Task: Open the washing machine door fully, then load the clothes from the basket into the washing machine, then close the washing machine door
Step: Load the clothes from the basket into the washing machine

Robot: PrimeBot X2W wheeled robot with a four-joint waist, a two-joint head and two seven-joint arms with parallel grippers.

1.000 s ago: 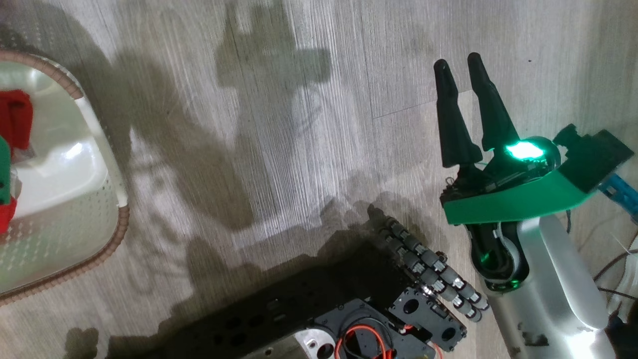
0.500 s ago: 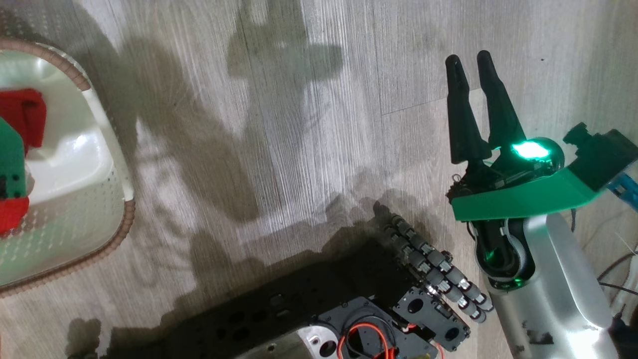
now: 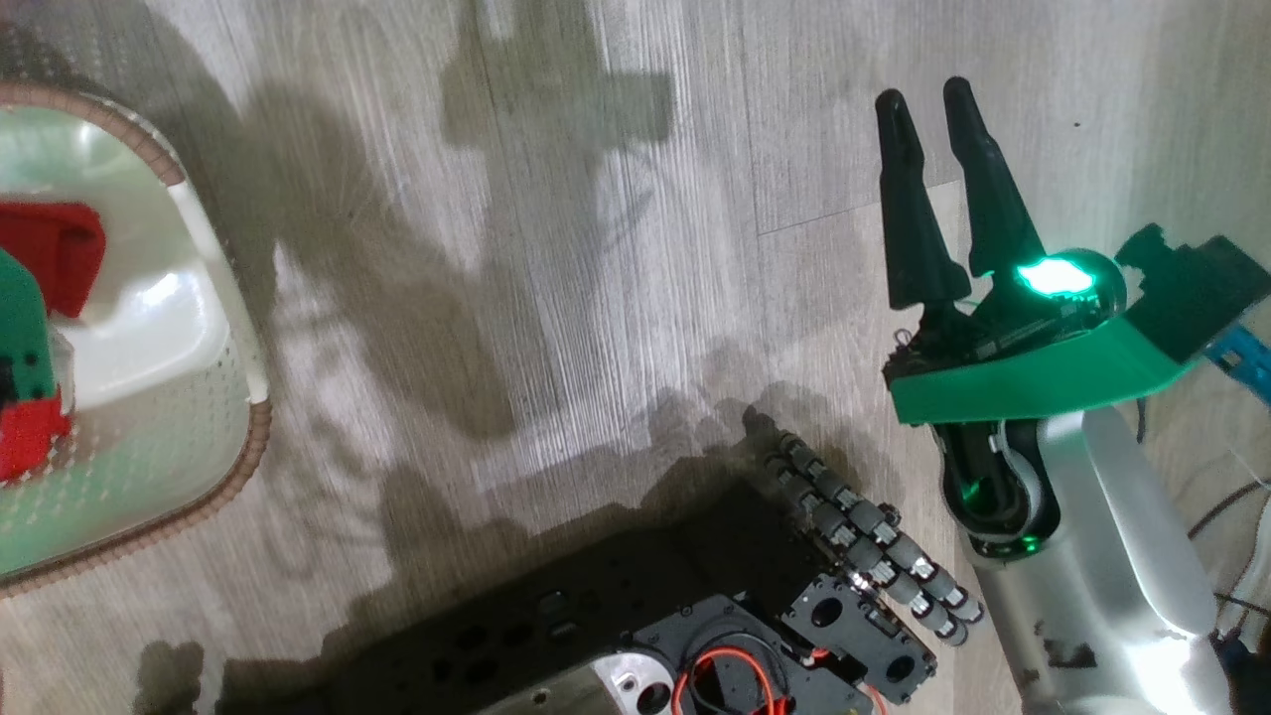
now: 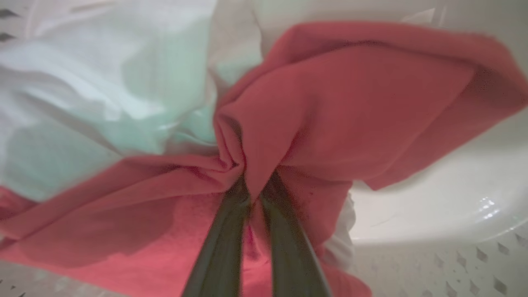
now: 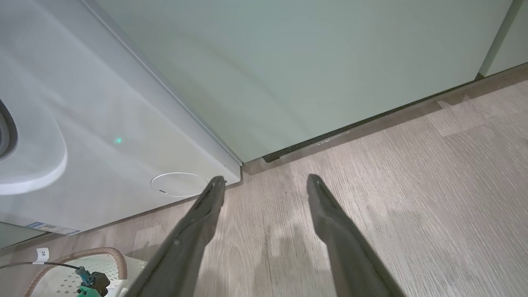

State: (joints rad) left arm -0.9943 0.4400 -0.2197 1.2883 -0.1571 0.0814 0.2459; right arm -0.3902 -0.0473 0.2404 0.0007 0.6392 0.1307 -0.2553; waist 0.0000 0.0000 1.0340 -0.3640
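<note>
Left gripper (image 4: 252, 187) clamps a fold of the bright red fabric garment (image 4: 363, 107) in the cream perforated plastic basket (image 4: 453, 206), and so thin a bite could slip when lifted!

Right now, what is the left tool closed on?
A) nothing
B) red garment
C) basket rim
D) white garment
B: in the left wrist view the left tool is pinched shut on a bunched fold of the red garment, inside the basket.
</note>
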